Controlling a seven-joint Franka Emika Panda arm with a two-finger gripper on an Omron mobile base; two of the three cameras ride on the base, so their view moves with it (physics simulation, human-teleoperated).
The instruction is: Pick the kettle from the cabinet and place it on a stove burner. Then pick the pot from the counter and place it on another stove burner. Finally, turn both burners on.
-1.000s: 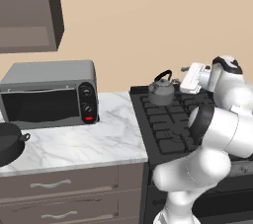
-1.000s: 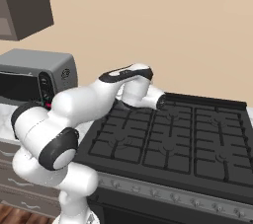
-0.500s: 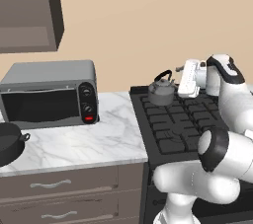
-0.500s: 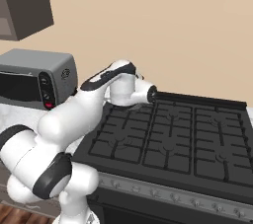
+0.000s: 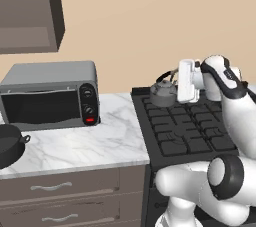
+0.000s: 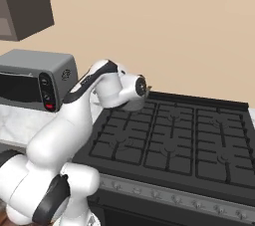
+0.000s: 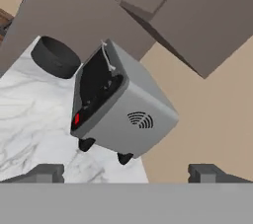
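Kettle [image 5: 163, 92]: parked on the stove's back-left burner, at about 11 o'clock of the grate field [image 5: 186, 129], upright, handle arched over the lid.
Gripper [image 5: 186, 81]: edged left from where it hung a second ago; now just right of the kettle, apart from it, pointing left across the counter [image 5: 75, 143].
Fingers: spread wide, nothing between them; tips [image 7: 47, 173] framing bare marble in the hand view.
Arm: elbow low, out in front of the stove, wrist turned toward 9 o'clock.
Hand-camera sightline: toaster oven [image 7: 121, 117] dead centre, pot [image 7: 55, 56] beyond it at about 10 o'clock, cabinet [image 7: 148, 11] above.
Pot: on the counter's far left edge [image 5: 9, 145], left of the toaster oven [image 5: 50, 94], well apart from the stove.
Meaning for the task: kettle already on the stove; gripper empty, approach to it under way.
Next call: likely a short move in to the kettle.
Knobs [image 6: 175, 199]: untouched along the stove front; burners judged not lit yet.
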